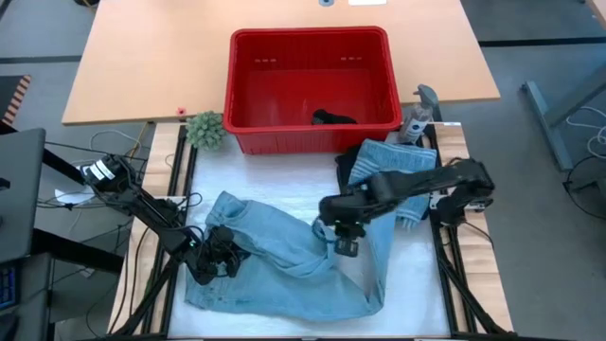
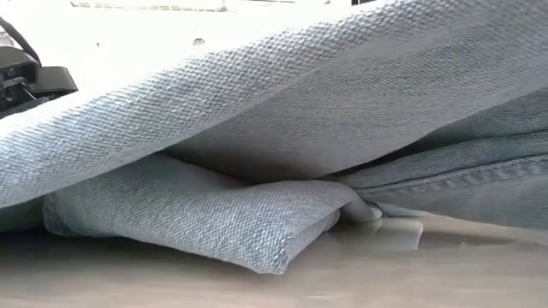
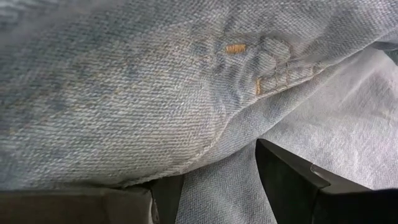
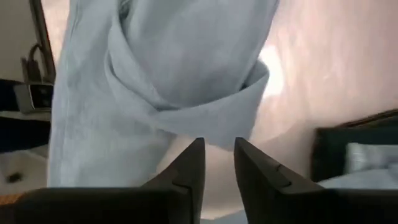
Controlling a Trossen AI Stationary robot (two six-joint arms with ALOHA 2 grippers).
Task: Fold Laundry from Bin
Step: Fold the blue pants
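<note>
Light blue jeans (image 1: pixel 284 265) lie spread over the white-covered near half of the table, one leg bent toward the near right. My left gripper (image 1: pixel 222 254) sits at their left end, part open on the denim (image 3: pixel 124 93). My right gripper (image 1: pixel 345 246) hovers over the middle of the jeans. Its fingers (image 4: pixel 217 155) stand a little apart with nothing between them, and a folded denim hem (image 4: pixel 186 106) lies just beyond their tips. The red bin (image 1: pixel 237 95) stands at the far centre with one black garment (image 1: pixel 333 117) on its floor. My left gripper has a fold of the jeans' left end (image 3: pixel 211 168) between its two fingers, beside a seam with orange stitching (image 3: pixel 273 78). It comes slanting down from the table's left. Denim drapes over one finger (image 3: pixel 74 205) and hides where the pads meet it. The jeans rest on the table.
Folded blue and black pieces (image 1: pixel 388 161) are stacked at the right, just in front of the bin. A small green plant (image 1: pixel 204 129) stands by the bin's near left corner. In the low view, denim (image 2: pixel 257 128) fills the picture, with a fold (image 2: pixel 257 231) lying on the tabletop.
</note>
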